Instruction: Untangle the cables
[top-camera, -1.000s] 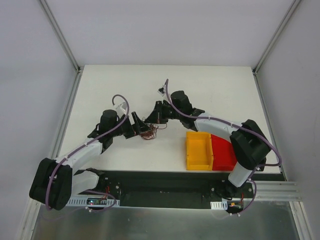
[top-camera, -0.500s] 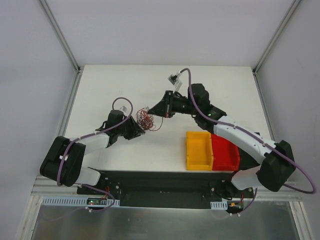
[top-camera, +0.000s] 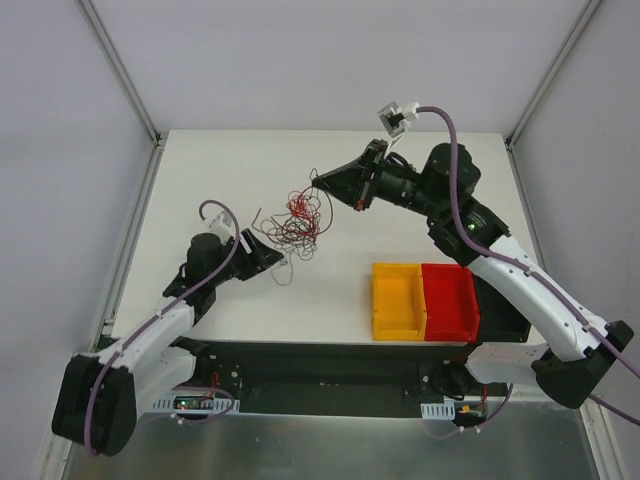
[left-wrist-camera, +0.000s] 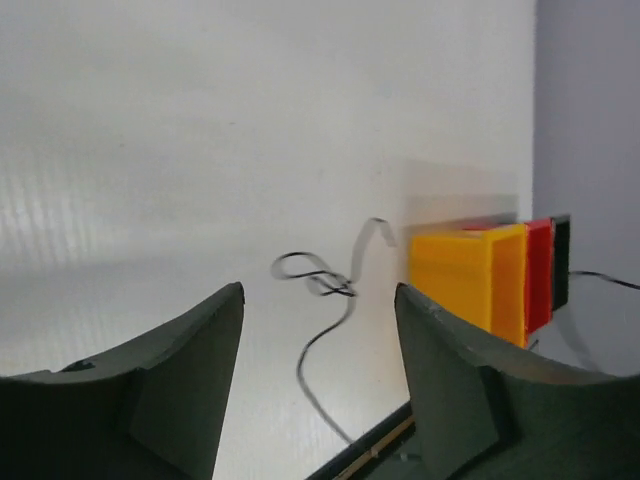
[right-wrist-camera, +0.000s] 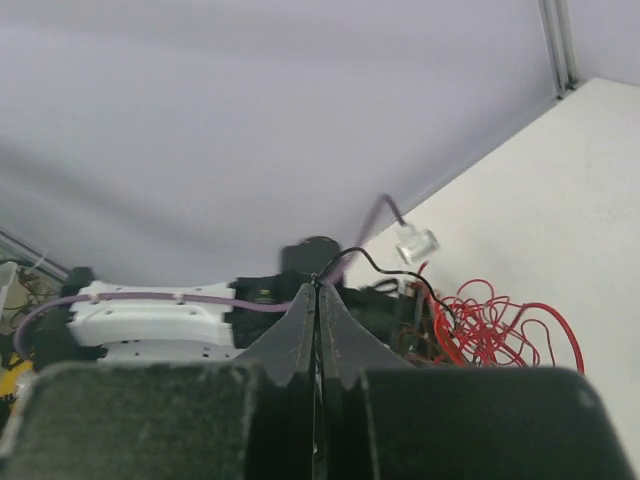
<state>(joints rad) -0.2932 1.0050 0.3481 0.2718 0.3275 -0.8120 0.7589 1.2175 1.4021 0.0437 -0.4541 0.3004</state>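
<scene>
the cables, a scribble of red and darker strands, sit just toward 10 o'clock of the middle of the white table. the right gripper pinches one thin black strand at the tangle's 1 o'clock. its claw is closed tight on that wire, with the red loops trailing below it. at the tangle's 7 o'clock the left gripper hovers low with its claw parted about halfway and nothing between the jaws. a loose black loop hangs in the air just ahead of it. the yellow bin and red bin stand side by side at 4 o'clock of the tangle, well apart from it. the step in hand looks like the pull-apart, one end lifted while the knot awaits an anchor. the next move likely calls for the left claw to close on the loose loop or the tangle's near edge. the two arms could then draw apart slowly, since wires this thin slip easily from a grip.
</scene>
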